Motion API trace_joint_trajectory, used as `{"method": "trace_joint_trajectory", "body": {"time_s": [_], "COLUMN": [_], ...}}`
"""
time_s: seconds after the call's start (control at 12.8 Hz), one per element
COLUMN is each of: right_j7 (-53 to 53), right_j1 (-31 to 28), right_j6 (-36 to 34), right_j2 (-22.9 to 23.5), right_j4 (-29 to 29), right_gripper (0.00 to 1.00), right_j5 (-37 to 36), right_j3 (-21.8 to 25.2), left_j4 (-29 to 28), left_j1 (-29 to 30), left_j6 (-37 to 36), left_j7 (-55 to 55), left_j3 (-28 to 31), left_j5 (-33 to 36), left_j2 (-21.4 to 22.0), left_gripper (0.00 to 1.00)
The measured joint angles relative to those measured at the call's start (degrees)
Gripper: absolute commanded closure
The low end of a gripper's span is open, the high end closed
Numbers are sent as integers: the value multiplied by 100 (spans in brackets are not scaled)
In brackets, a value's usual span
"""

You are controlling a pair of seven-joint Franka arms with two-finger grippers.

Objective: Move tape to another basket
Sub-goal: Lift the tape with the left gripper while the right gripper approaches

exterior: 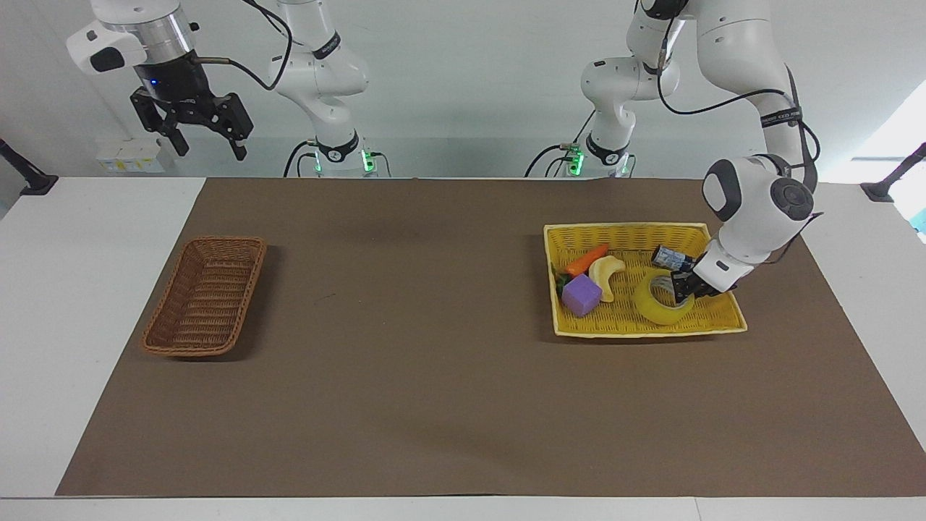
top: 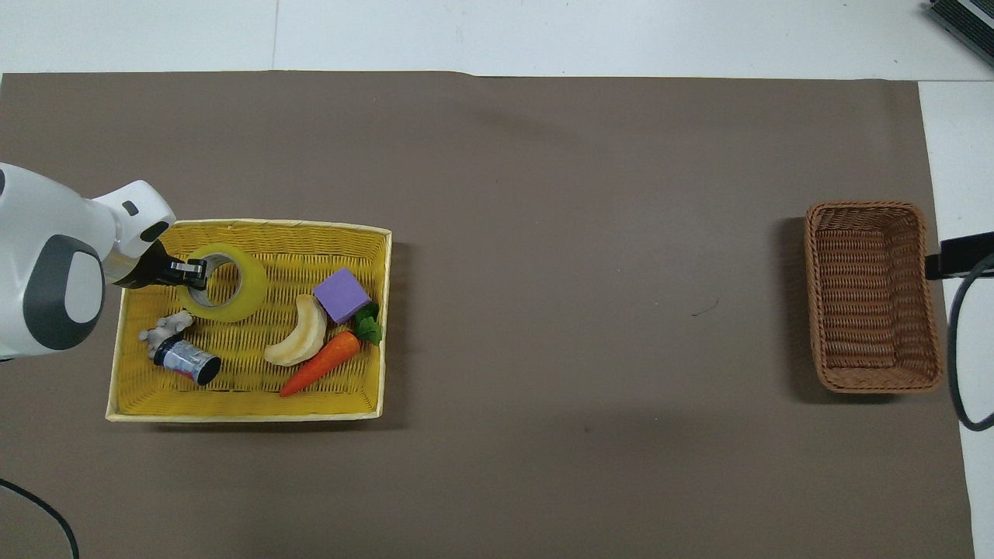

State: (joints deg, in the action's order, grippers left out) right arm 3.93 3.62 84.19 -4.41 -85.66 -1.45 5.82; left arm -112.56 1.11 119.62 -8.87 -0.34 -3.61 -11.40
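The tape (exterior: 653, 307) (top: 255, 284), a thick yellow roll, sits tilted in the yellow basket (exterior: 623, 229) (top: 256, 226) toward the left arm's end of the table. My left gripper (exterior: 684, 289) (top: 194, 272) is down in that basket, shut on the roll's wall, with one finger inside the core. The dark-brown wicker basket (exterior: 206, 297) (top: 870, 299) stands at the right arm's end with nothing in it. My right gripper (exterior: 194, 126) waits open, high in the air at that end; only a dark piece of the arm and its cable show from overhead.
The yellow basket also holds a purple cube (exterior: 582, 294) (top: 342, 295), a banana (exterior: 606, 273) (top: 299, 341), a carrot (exterior: 587, 259) (top: 320, 363), a small can (exterior: 669, 257) (top: 186, 362) and a small whitish figure (top: 163, 330). A brown mat (exterior: 434, 325) covers the table between the baskets.
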Motion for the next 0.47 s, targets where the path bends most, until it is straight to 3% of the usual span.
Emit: {"method": "trace_joint_trajectory", "body": {"time_s": [0.47], "right_j7": [2], "right_j1": [404], "right_j6": [238], "right_j2": [-22], "right_j4": [-284], "right_gripper": [0], "right_j5": [144], "right_j3": [-124], "left_j4": [911], "left_j1": [-3], "left_j6": [-988], "left_j7": [410], "left_j3": [-13], "left_j5": [-520], "left_j2": [342], "left_gripper": [100]}}
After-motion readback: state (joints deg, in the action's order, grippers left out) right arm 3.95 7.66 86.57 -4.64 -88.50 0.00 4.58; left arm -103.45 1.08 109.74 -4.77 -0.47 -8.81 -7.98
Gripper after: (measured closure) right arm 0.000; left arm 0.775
